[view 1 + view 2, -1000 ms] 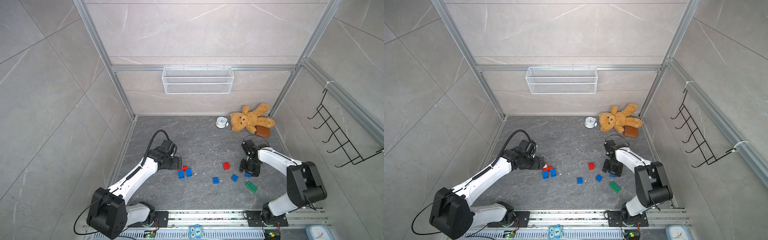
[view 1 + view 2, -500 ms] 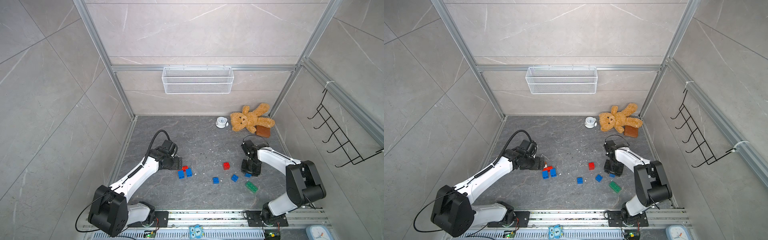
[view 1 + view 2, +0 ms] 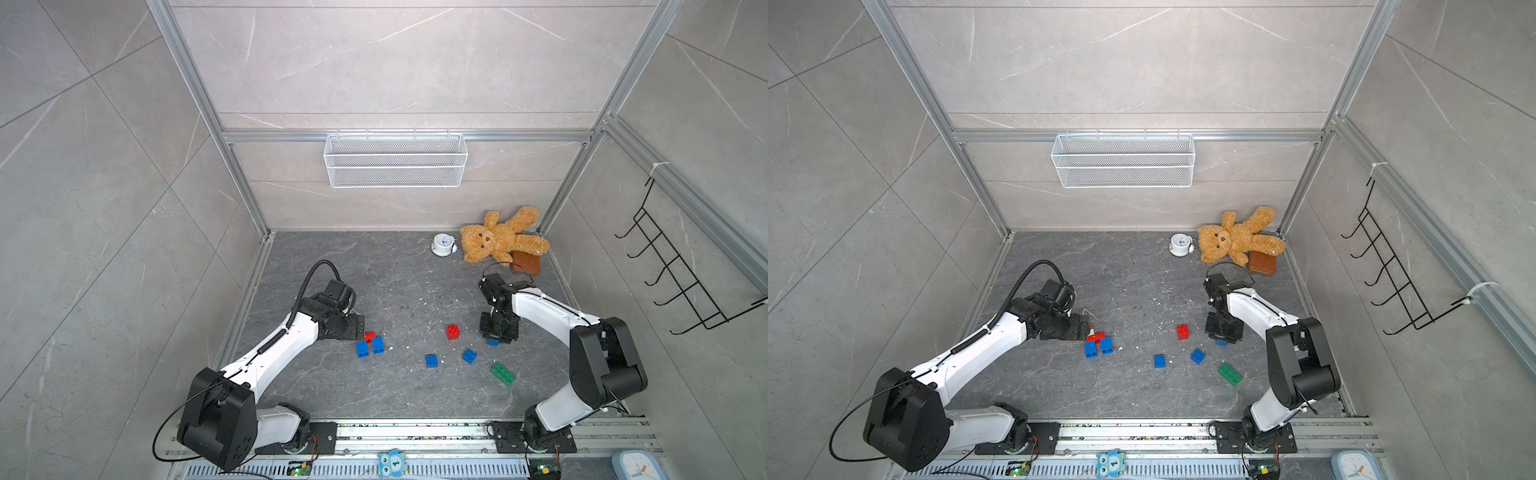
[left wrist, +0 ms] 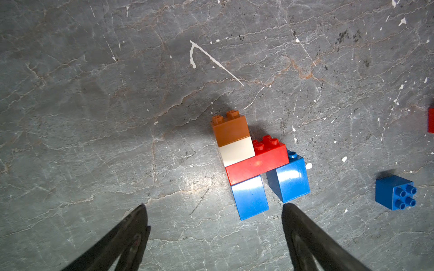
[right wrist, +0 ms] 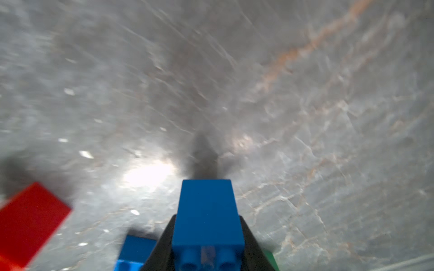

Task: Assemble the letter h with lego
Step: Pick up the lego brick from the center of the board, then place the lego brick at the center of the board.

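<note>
My right fingers (image 5: 252,244) are clamped on a small blue studded plastic brick (image 5: 207,211), one finger on each side face, low over the grey stone-patterned tabletop (image 3: 395,282). What this brick has to meet, the flat-lying cluster of brown, white, red and blue bricks (image 4: 257,163), lies well apart to the left. It is close by my left fingers (image 4: 303,234), which stand wide apart with nothing between them. So I judge the carry runs leftward across the tabletop, and the left arm is the nearer one for steadying.

In the cluster the long red piece lies roughly left to right, with two blue legs on its near side and white and brown stacked on its far side.

In the way are a red square brick (image 3: 452,331) just left of my right fingers, plus a loose blue square brick (image 3: 469,355) and a second blue square brick (image 3: 431,360) slightly nearer. The green long brick (image 3: 503,373) sits near-right, off the line. The brown plush teddy bear (image 3: 498,239) is far off in the far right corner.
</note>
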